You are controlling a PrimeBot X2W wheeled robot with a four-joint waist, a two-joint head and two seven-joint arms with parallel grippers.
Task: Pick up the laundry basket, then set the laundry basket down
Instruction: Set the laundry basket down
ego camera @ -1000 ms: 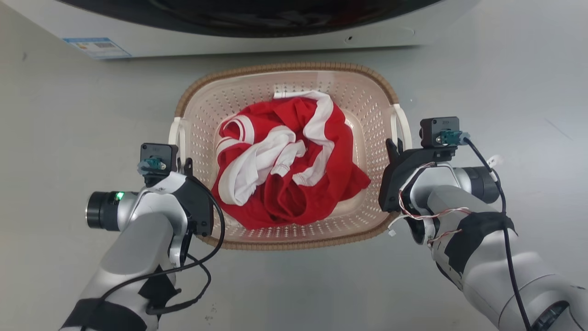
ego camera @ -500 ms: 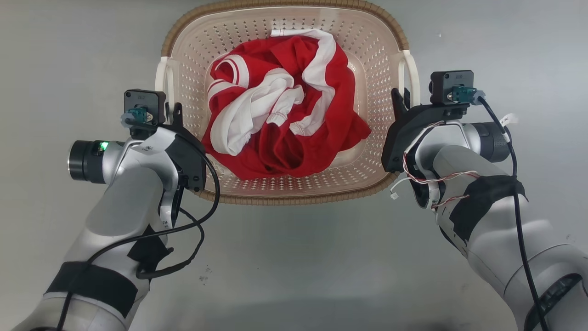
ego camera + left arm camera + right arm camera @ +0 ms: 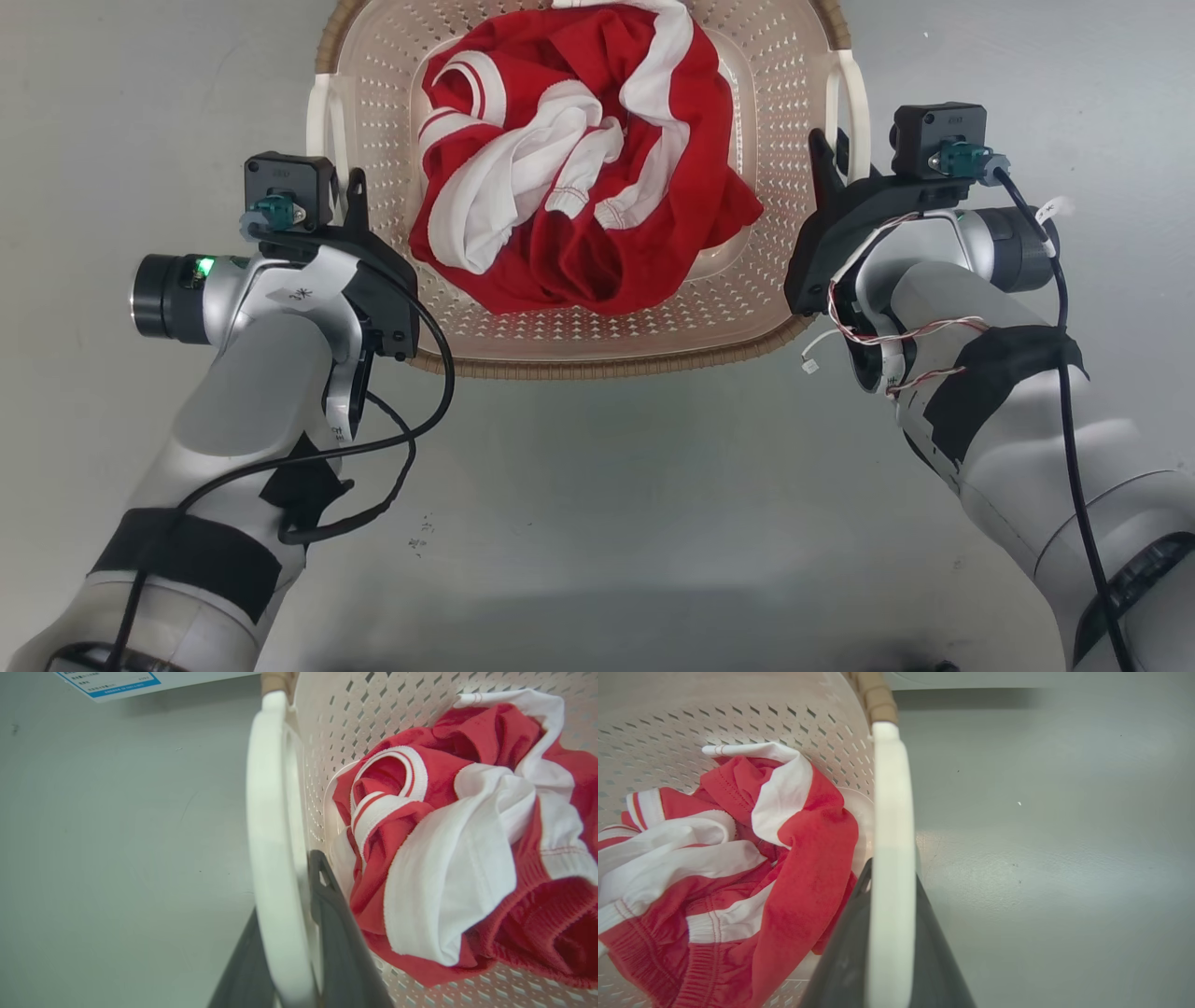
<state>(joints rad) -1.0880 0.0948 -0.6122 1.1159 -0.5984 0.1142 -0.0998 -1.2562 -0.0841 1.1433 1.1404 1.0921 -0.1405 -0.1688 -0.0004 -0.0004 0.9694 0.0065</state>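
The laundry basket (image 3: pixel 607 366), cream and perforated with a brown rim, sits between my two arms in the head view, its far end cut off by the top edge. A crumpled red and white garment (image 3: pixel 569 177) lies inside it. My left gripper (image 3: pixel 347 187) is shut on the white left handle (image 3: pixel 322 131). The left wrist view shows that handle (image 3: pixel 271 858) between dark fingers (image 3: pixel 336 933). My right gripper (image 3: pixel 831 154) is shut on the white right handle (image 3: pixel 851 98). In the right wrist view this handle (image 3: pixel 892 812) runs between the fingers (image 3: pixel 845 952).
Grey floor (image 3: pixel 597 523) lies on all sides of the basket. The white base of a washing machine with a blue label (image 3: pixel 112 681) shows beyond the basket in the left wrist view.
The basket now looks larger and sits higher in the head view, both arms having moved with it. The washing machine has left that view, so the camera has also shifted.
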